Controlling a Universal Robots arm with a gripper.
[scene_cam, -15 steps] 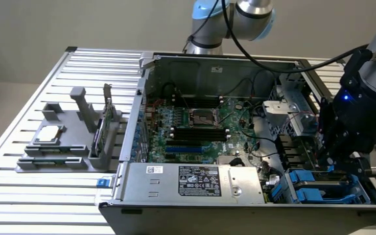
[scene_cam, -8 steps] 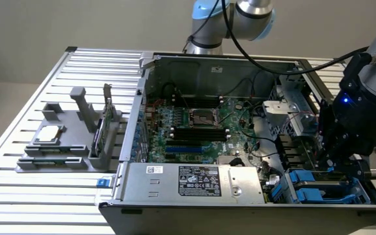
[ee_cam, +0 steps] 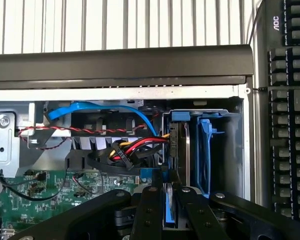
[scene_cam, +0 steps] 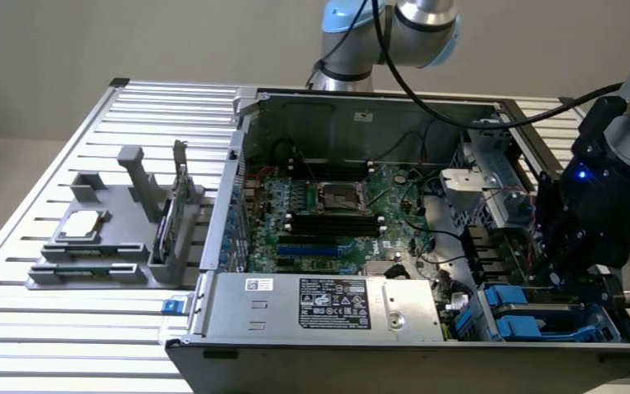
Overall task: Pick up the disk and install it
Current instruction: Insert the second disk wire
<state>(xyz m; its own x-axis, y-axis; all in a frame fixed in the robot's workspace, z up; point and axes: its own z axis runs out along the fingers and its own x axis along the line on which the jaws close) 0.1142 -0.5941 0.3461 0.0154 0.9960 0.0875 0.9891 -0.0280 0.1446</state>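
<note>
gripper [ee_cam: 169,210]: black fingers nearly closed beside the disk, not gripping it, blue rail showing between them; wrist sits low over the case's front corner, at the exterior view's right.
disk [ee_cam: 180,150]: standing on edge, partly down in the blue drive bay [ee_cam: 206,150], silver face toward the cables, blue rail on its top end. How deep it sits I can't really tell from here.
bay edges: blue bracket just beside the disk on one side, steel case wall [ee_cam: 245,145] beyond that; tight slot, little side play.
cables [ee_cam: 135,147]: red/yellow/black bundle and a blue SATA lead [ee_cam: 90,107] run right up to the disk's connector side, touching or nearly so.
case [scene_cam: 348,107]: lying open on the slatted table [scene_cam: 30,205], motherboard [scene_cam: 331,213] exposed, power supply [scene_cam: 326,304] along the near edge.
room overhead: open above the board; arm and cable crowd the bay corner.
fixture [scene_cam: 118,238]: grey holder well apart at the exterior view's left, chip [scene_cam: 82,223] and green card [scene_cam: 184,193] in it.
keyboard [ee_cam: 290,100]: just outside the case wall.
</note>
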